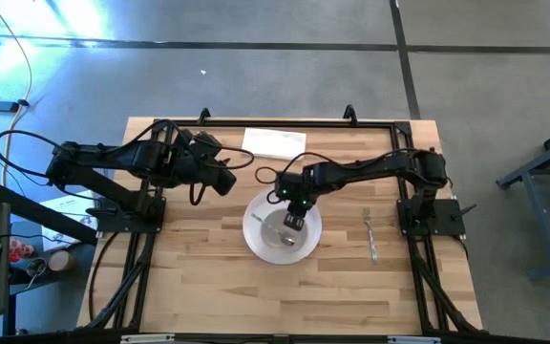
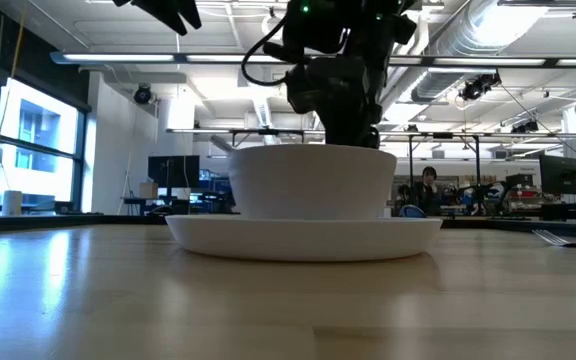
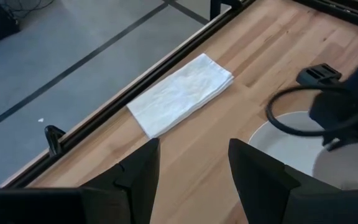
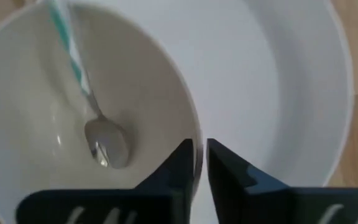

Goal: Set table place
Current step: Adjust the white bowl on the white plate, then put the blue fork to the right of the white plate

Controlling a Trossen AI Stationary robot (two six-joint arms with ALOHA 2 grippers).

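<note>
Left gripper (image 3: 191, 171) hangs above the table (image 1: 199, 277) near its far-left part, fingers part open w/ nothing between them; we treat that arm as waiting. A folded white napkin (image 1: 274, 142) lies flat by the far edge rail, well apart from the dishes.

Mid-table, nearer the far edge than the near one, the plate (image 1: 256, 239) carries the bowl (image 1: 280, 229), and the spoon (image 4: 101, 134) lies inside the bowl, its striped handle leaning up on the wall. Right gripper (image 4: 199, 163) is over the bowl, fingers narrowed on the bowl's rim, one inside and one outside. The fork (image 1: 371, 236) lies toward the right edge, parallel to it, apart from the plate.

Handling, as we judge it: bowl and plate are stiff, glossy, prob. ceramic, so slippery and chip-prone; a rim pinch is the only hold on the bowl, and it may tilt and let the spoon slide. Fork and spoon are thin and light, so hard to pinch except across the handle.

Views: the right wrist view best shows the spoon and the rim grip; the low view shows the bowl sitting level on the plate but hides its inside; only the high view shows the fork's place.
</note>
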